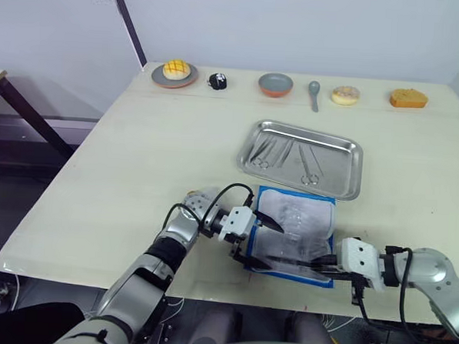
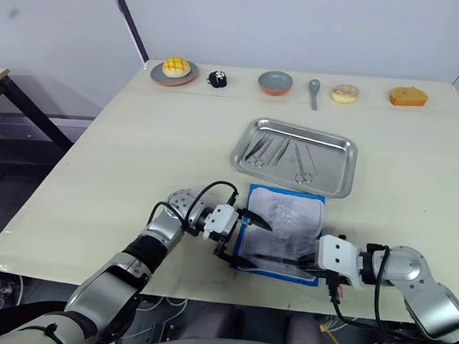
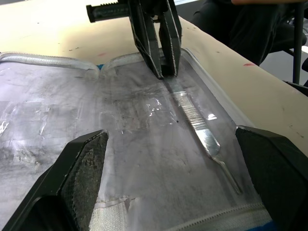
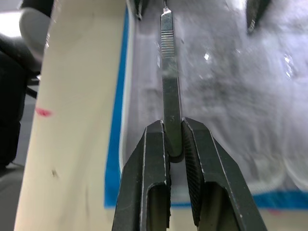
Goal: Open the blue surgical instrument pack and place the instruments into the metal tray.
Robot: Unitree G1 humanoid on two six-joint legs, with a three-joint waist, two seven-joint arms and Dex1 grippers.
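Right fingers (image 4: 174, 144) pinch one flat instrument's (image 4: 168, 72) end on the opened blue surgical instrument pack (image 1: 294, 231); my left fingers (image 3: 86, 168) spread wide over its lining; remaining instruments lie in the metal tray (image 1: 353, 159) beyond the pack.

Bare table (image 1: 161, 153) left of the metal tray (image 1: 353, 159), unobstructed.

Both arms have silver-grey metallic shells with rounded joint housings and dark bands at the forearm. Black cables loop loosely over each wrist. Each wrist ends in a white block-shaped housing carrying a pincer: left pincer (image 1: 258, 240), right pincer (image 4: 174, 144). Its black fingers (image 4: 155, 159) have ribbed inner faces.
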